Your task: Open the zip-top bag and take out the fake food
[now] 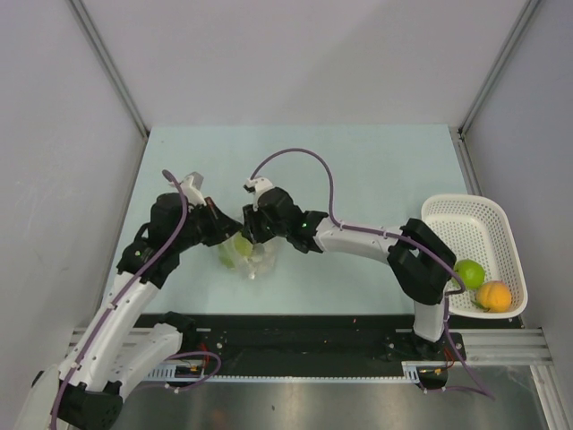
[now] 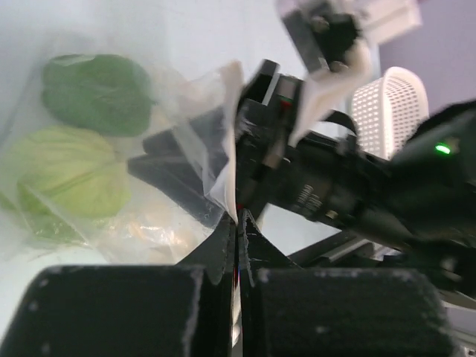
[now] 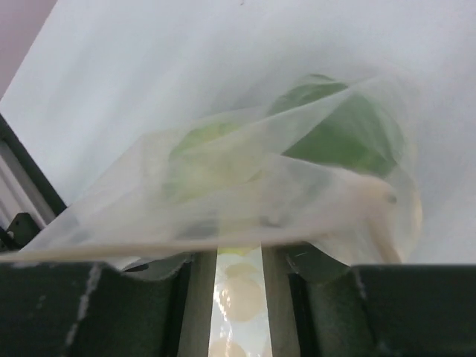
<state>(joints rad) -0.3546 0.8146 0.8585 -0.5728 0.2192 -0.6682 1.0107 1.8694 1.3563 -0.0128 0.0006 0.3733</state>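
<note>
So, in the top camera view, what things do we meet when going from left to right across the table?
Left arm's jaws → clear crinkly plastic zip-top bag holding green fruit → right arm's jaws → lime green round fruit → orange round fruit, both in the white mesh basket.

Pale green table (image 1: pixel 376 170); white mesh basket (image 1: pixel 501 224) at right edge; zip-top bag (image 1: pixel 255 260) seemingly resting mid-table

A lab test cell: pale table (image 1: pixel 376 179) walled by plain grey panels (image 1: pixel 295 54), aluminium rail (image 1: pixel 501 345) in front.

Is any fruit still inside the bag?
Yes. A dark green fruit and a light green fruit sit inside the bag, behind its plastic.
</note>
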